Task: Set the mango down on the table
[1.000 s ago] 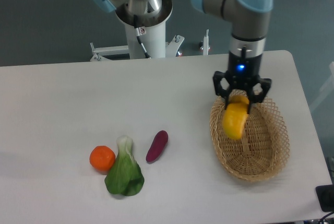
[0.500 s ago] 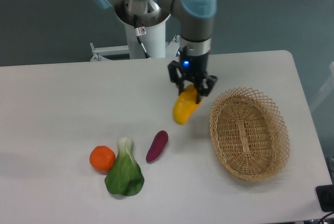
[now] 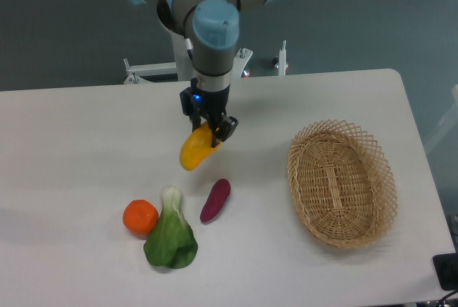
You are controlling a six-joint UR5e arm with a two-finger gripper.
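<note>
**A:** What is the black two-finger claw (image 3: 210, 125) doing?

**B:** It is gripping the upper end of the smooth yellow-orange oblong mango (image 3: 196, 149). Its fingers are closing narrowly around the fruit, and a small blue light is glowing on the wrist just above them.

**A:** And where is the mango sitting?

**B:** It is hanging tilted from the claw, with its lower end pointing down and to the left over the large white flat bench (image 3: 86, 142). That lower tip is hovering above the surface, not touching it.

**A:** What is lying nearest to it?

**B:** A small purple eggplant-like piece (image 3: 215, 200) is lying on the bench just below and slightly right of the mango, apart from it. Left of that, a green leafy bok choy with a pale stem (image 3: 171, 236) is resting flat, and a round orange fruit (image 3: 140, 217) is sitting right against its left side.

**A:** Anything further out?

**B:** The oval woven wicker basket (image 3: 342, 182) is standing well apart on the right side of the bench, tilted a little on the diagonal. The grey arm with light-blue joint caps (image 3: 214, 28) is reaching down from above, and its white pedestal base (image 3: 187, 46) is standing behind the far edge of the bench.
</note>
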